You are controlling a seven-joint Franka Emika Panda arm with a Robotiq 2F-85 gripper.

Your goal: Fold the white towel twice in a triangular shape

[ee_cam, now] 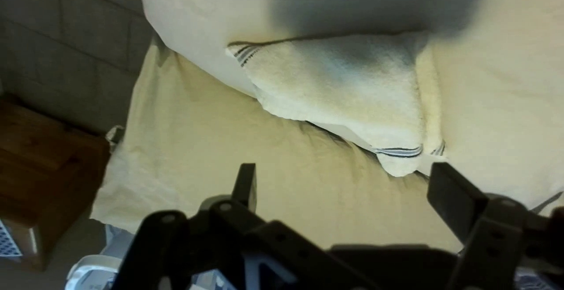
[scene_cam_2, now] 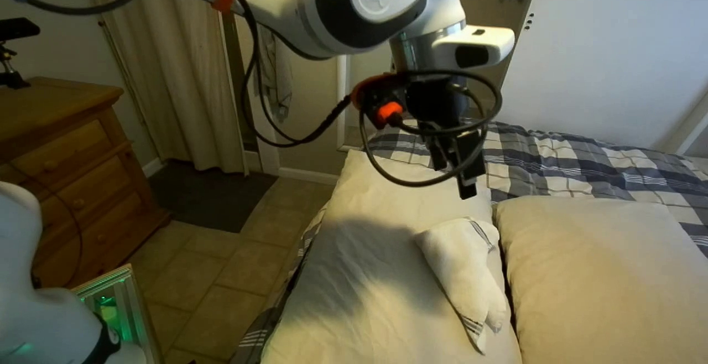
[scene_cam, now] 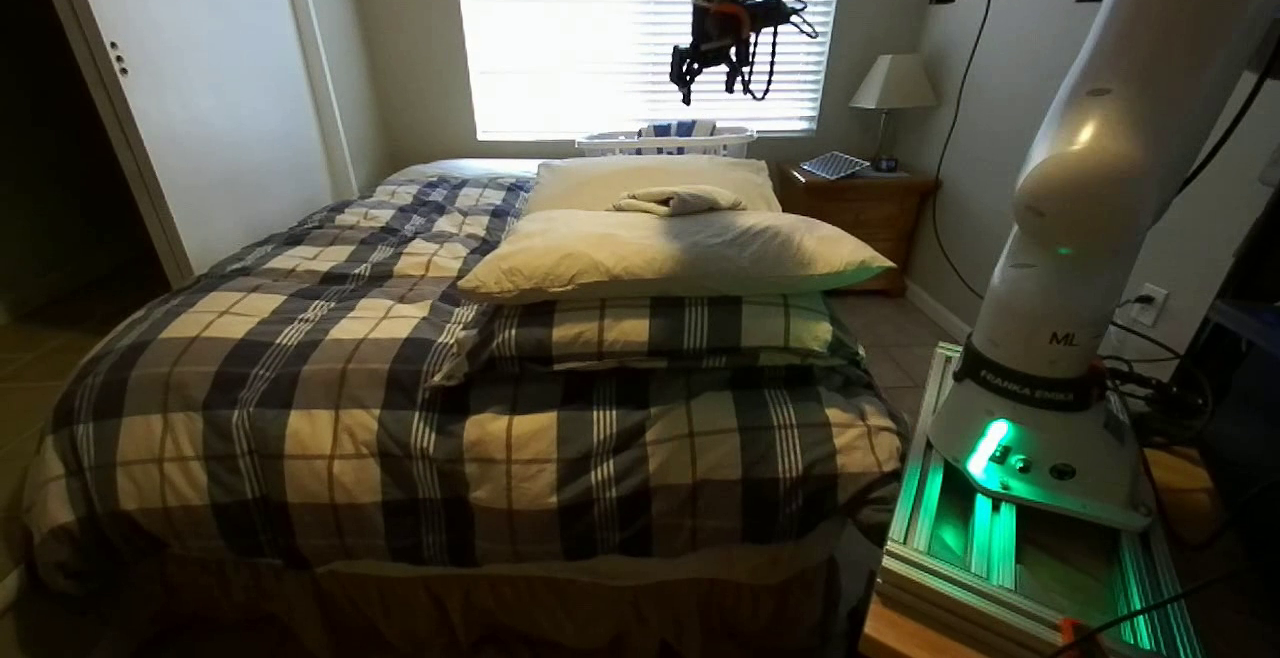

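Observation:
The white towel (scene_cam: pixel 680 200) lies folded and creased on a cream pillow, near that pillow's edge. In an exterior view the towel (scene_cam_2: pixel 463 273) is a narrow folded shape with dark stripes at both ends. In the wrist view the towel (ee_cam: pixel 343 83) has a pointed striped corner at the left and a rounded striped end at the lower right, overhanging the pillow edge. My gripper (ee_cam: pixel 341 180) is open with nothing between its fingers. The gripper also shows in an exterior view (scene_cam: pixel 711 86), well above the towel and apart from it, and in an exterior view (scene_cam_2: pixel 453 178).
The towel's pillow (scene_cam: pixel 660 258) lies beside another cream pillow (scene_cam_2: pixel 603 275), on the plaid bed cover (scene_cam: pixel 350 438). A laundry basket (scene_cam: pixel 665 145) stands behind the bed. A nightstand (scene_cam: pixel 870 223) with a lamp (scene_cam: pixel 890 88) stands beside it. A cable loop hangs from the wrist.

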